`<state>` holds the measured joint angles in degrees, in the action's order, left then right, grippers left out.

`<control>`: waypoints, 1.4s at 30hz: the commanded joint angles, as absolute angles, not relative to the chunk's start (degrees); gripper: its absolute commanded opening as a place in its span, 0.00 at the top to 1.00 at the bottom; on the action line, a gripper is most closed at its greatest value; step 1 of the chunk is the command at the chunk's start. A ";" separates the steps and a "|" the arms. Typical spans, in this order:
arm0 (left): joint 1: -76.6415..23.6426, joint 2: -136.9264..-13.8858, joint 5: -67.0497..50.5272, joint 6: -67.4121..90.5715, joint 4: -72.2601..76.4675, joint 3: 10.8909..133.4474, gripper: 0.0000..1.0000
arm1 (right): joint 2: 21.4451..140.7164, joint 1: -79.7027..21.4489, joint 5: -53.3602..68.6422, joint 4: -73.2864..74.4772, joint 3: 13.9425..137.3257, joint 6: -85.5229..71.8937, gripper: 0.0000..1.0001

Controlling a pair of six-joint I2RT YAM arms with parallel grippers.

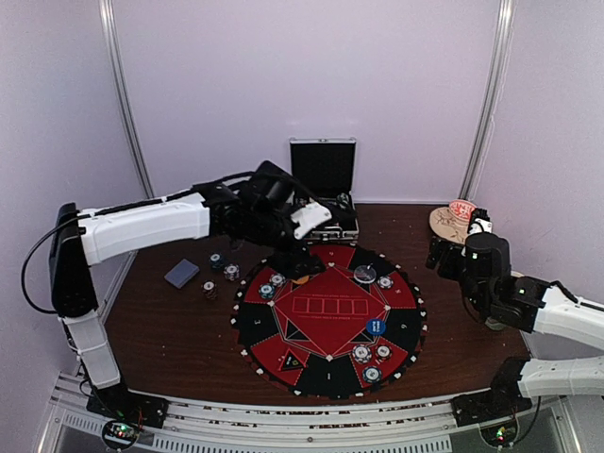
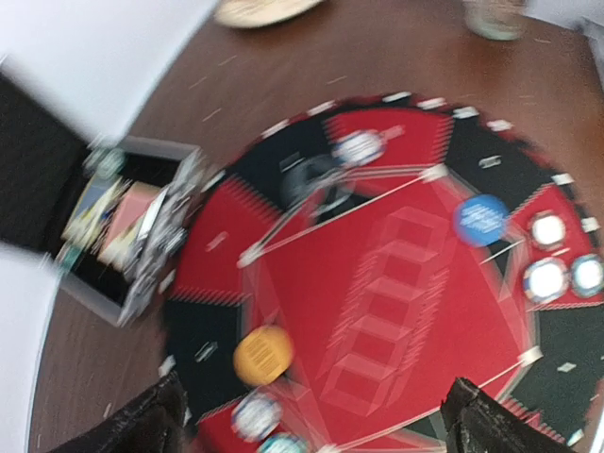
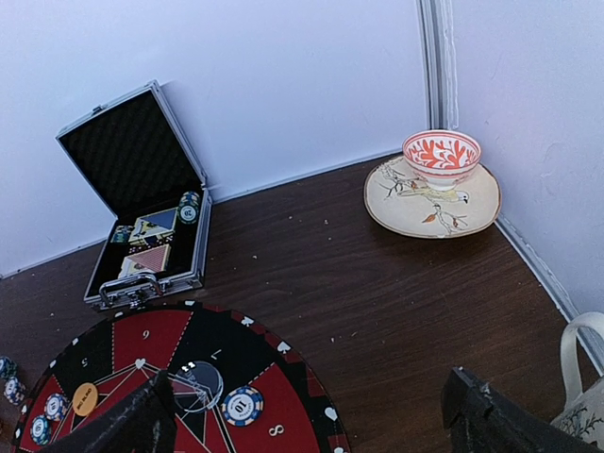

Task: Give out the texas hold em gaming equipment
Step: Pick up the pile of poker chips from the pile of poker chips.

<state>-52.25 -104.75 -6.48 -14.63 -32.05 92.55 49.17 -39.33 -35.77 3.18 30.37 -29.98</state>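
Note:
A round red and black poker mat [image 1: 328, 319] lies mid-table. On it are several chips [image 1: 361, 354], a blue disc [image 1: 375, 327], a dark disc [image 1: 365, 274] and an orange disc [image 1: 300, 279]. My left gripper [image 1: 288, 257] hovers over the mat's far left edge, open and empty [image 2: 321, 436]. The orange disc [image 2: 263, 355] and a chip [image 2: 257, 415] lie just ahead of its left finger. A few chips [image 1: 224, 266] and a grey-blue card deck [image 1: 182, 274] lie left of the mat. My right gripper [image 1: 444, 255] is open and empty [image 3: 316, 425] over bare wood right of the mat.
An open metal case [image 1: 324, 189] with cards and chips stands behind the mat. A tan dish [image 3: 434, 198] with a red-white bowl [image 3: 441, 156] sits in the back right corner. A patterned mug [image 3: 587, 396] stands by the right wall.

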 commanded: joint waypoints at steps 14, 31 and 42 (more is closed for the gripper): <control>-18.44 -106.12 -13.93 -14.73 -24.70 81.45 0.02 | 52.54 -39.04 -35.78 2.38 30.04 -29.01 0.00; -14.39 -114.22 -10.14 -12.71 -20.31 81.50 0.08 | 51.79 -39.02 -35.61 2.43 29.97 -28.92 0.00; -12.25 -113.74 -14.61 -14.85 -21.21 78.38 0.15 | 51.30 -39.03 -35.59 2.70 30.08 -28.83 0.00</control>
<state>-12.58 -113.60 -11.86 -13.54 -22.24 80.29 52.38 -39.33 -35.59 2.76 30.37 -29.74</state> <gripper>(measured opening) 0.853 0.997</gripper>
